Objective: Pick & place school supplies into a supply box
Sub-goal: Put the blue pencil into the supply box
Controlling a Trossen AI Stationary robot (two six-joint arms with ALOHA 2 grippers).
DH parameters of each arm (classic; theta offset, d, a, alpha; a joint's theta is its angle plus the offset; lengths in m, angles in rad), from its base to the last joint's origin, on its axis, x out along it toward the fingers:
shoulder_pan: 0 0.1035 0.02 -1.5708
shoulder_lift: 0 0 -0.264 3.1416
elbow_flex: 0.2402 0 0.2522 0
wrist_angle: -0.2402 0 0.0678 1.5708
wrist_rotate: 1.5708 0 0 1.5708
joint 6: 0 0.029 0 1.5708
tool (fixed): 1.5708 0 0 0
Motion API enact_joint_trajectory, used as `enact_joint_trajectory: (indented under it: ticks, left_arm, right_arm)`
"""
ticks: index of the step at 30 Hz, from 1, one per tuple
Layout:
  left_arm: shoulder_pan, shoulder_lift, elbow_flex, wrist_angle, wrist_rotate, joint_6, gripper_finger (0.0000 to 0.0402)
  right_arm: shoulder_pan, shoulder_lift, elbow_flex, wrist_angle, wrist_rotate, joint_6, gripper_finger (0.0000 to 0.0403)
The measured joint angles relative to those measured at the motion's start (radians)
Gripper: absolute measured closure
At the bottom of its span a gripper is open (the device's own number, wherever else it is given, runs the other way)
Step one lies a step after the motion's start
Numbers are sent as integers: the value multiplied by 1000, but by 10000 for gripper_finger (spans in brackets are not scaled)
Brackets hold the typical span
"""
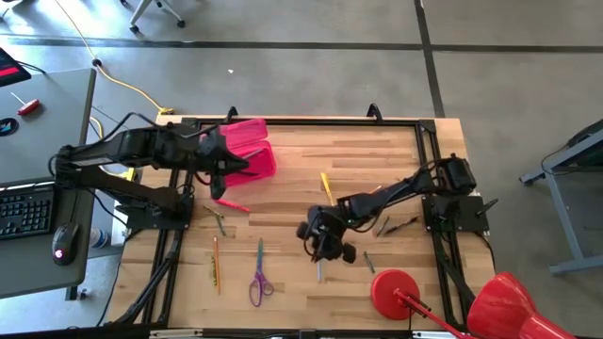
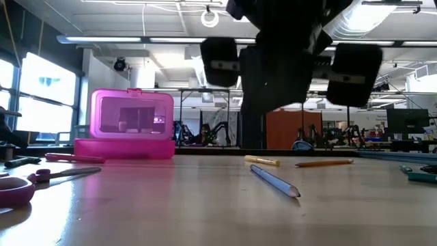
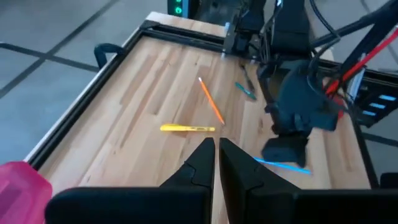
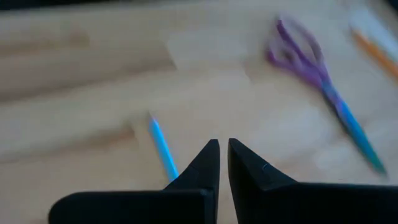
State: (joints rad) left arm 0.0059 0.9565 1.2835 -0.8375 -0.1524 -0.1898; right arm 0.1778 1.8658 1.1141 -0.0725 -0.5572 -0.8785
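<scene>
Hovering our right claw [image 1: 322, 247], fingers nearly touching and empty, over the blue pencil [image 4: 163, 149] mid-desk, we must spread and descend, while our narrow-gapped left claw [image 1: 219, 185] waits beside the pink supply box [image 1: 251, 151].

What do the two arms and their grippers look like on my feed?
Both the left arm and right arm are black, jointed, with black cables. The left gripper and right gripper each have two dark, wedge-shaped fingers tapering to points. No markings visible.

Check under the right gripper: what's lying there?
A blue pencil lies on the table just below the right gripper. Its near end is hidden behind the fingers.
</scene>
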Motion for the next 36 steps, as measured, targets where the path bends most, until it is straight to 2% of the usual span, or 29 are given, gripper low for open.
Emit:
enact_joint_trajectory:
  ticks: [2, 8, 14, 20, 25, 31, 36]
  left_arm:
    - [0, 0, 0, -10, 1, -2, 346]
    - [0, 0, 0, -34, -32, -1, 346]
    - [0, 4, 0, -34, -40, -2, 346]
    - [0, 4, 0, -34, -48, -23, 346]
    - [0, 4, 0, -34, -50, -52, 346]
    - [0, 4, 0, -33, -53, -105, 346]
    - [0, 4, 0, -31, -54, -124, 346]
  right_arm:
    - [14, 0, 0, 31, -29, 7, 399]
    - [45, 6, 0, 38, 139, 10, 399]
    - [88, 6, 0, 37, 166, 84, 400]
    - [92, 6, 0, -8, 163, 88, 392]
    - [92, 6, 0, -17, 164, 86, 373]
    - [92, 6, 0, -46, 166, 85, 330]
    - [79, 21, 0, -83, 156, 8, 310]
